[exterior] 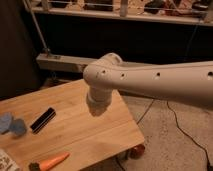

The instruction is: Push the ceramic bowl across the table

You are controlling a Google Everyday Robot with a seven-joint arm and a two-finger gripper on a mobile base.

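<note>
Nearest, at the worktop's (pixel 100 142) 7 o'clock edge, an orange carrot-shaped toy (pixel 54 162) lies with its dark stub end pointing to 8 o'clock. A printed card or packet (pixel 6 163) is cut off by the frame at 8 o'clock from it.

The ceramic bowl (pixel 137 150) is not on the wood. It shows as an orange-red round shape just off the worktop's 4 o'clock corner, lower than the top and partly hidden by the edge.

Farther in, a flat black bar (pixel 43 120) lies at 9 o'clock. Two blue-grey pieces (pixel 11 125) sit beside it toward the frame edge.

The white robot arm (pixel 150 82) reaches in from 3 o'clock, and its rounded joint (pixel 100 102) hangs over the far right corner of the worktop. The hand is out of sight, so I cannot tell whether it is apart or together.

Beyond, a dark cable (pixel 186 131) runs over grey carpet. A pale low beam (pixel 60 62) crosses at 12 o'clock.
</note>
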